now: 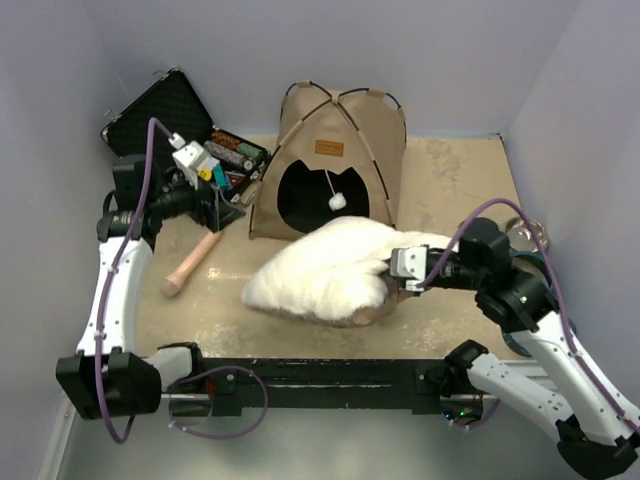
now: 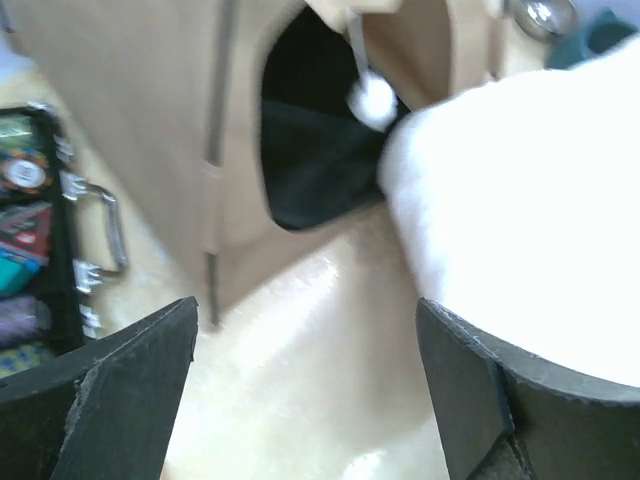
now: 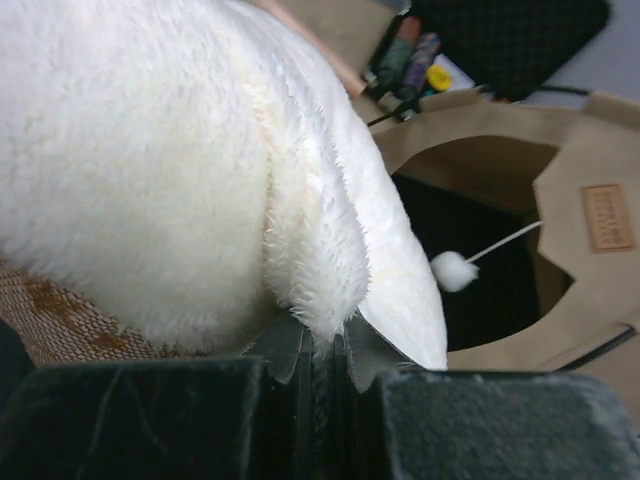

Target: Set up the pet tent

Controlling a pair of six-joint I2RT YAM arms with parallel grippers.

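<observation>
The tan pet tent [image 1: 330, 165] stands upright at the back of the table, with black crossing poles, a brown patch and a white pompom [image 1: 338, 201] hanging in its arched doorway [image 2: 310, 140]. A white fluffy cushion [image 1: 320, 265] is held up in front of the doorway. My right gripper [image 1: 398, 268] is shut on the cushion's edge [image 3: 322, 290]. My left gripper [image 1: 226, 212] is open and empty, left of the tent's front corner, above the table; its black fingers [image 2: 120, 390] frame bare tabletop.
An open black foam-lined case [image 1: 175, 115] with small items stands back left, close behind my left gripper. A tan cylinder [image 1: 190, 265] lies on the table at left. A shiny round object [image 1: 528, 232] sits by the right wall.
</observation>
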